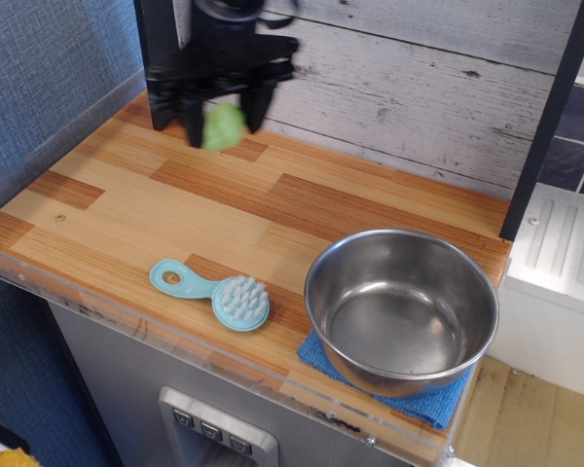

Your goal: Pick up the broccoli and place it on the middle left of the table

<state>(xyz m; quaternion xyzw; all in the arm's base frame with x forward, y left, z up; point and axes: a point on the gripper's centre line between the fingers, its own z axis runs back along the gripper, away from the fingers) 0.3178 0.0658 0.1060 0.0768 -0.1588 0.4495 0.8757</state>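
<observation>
We have the broccoli (223, 126) pinched between the dark fingers of the gripper (222, 115), carried in the air over the far left part of the table (127, 209), with its green head showing below the fingertips and no contact with the wood that we can see. The view is blurred around the arm, so we cannot tell which part of the toy the fingers bear on. We judge it light, a small lumpy piece, probably stiff plastic or slightly giving foam, and not fragile; its rounded bumps could let it roll or twist in a loose pinch, so a hold across the widest part of the head seems safest, and a low release should stop it tumbling once set down. The wood under and just near of it lies bare. The brush (214, 295) lies near the front edge, left of centre, well apart from the broccoli. The bowl (401, 309) sits at the near right on a blue cloth (428, 404), also well apart. A dark post (161, 63) stands at the far left, just beside the gripper, and that is the one thing we would watch for a knock. The way toward the middle left looks open to us.
</observation>
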